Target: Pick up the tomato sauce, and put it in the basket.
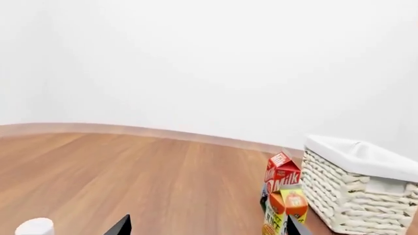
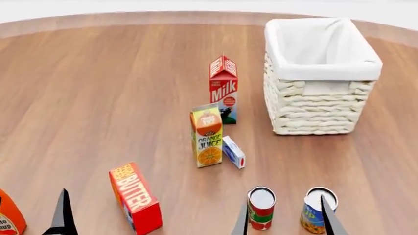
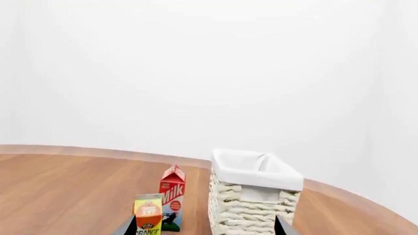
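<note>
The tomato sauce, a small can with a red label, a green band and a silvery top, stands upright near the front of the wooden floor. The wide fingertips of my right gripper stand either side of it and of the blue-and-yellow can, above and in front of them. The gripper is open and empty in its own view. The cream wicker basket stands at the back right and also shows in the right wrist view. My left gripper is open and empty. The can is in neither wrist view.
A milk carton, an orange juice carton and a small white-blue box stand between the cans and the basket. A butter box lies front left. An orange ketchup bottle is at the far left edge.
</note>
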